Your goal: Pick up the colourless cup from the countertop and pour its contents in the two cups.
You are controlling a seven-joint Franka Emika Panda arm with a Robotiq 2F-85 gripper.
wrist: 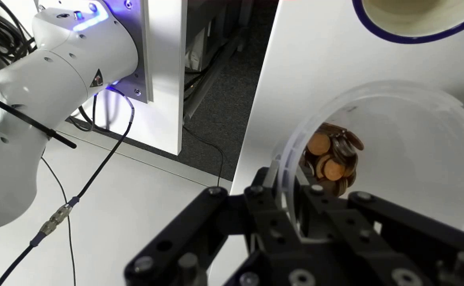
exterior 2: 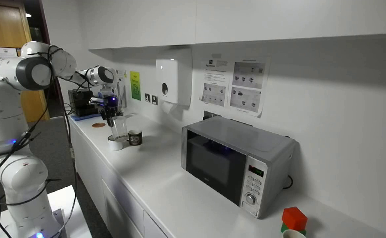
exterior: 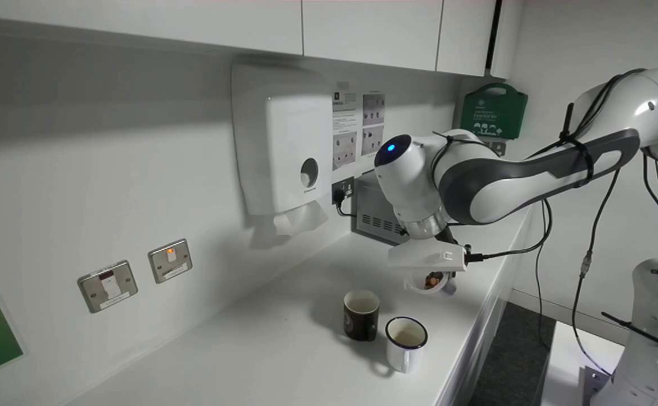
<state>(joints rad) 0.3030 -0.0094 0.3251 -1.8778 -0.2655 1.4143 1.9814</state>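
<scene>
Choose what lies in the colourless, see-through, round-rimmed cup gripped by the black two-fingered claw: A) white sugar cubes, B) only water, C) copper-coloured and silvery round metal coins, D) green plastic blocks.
C: in the wrist view, coins lie heaped at one side inside the cup.

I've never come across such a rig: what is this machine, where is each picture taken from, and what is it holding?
The machine is a jointed white robot arm, stretched over a long white countertop. Two pictures come from cameras standing outside it; the closest one comes from a camera on its wrist. Its black jointed fingers pinch the wall of a round transparent cup with copper-coloured and silvery coins inside. On the countertop are a dark brown-black mug, a white mug with a dark blue rim and a grey boxy microwave.
</scene>
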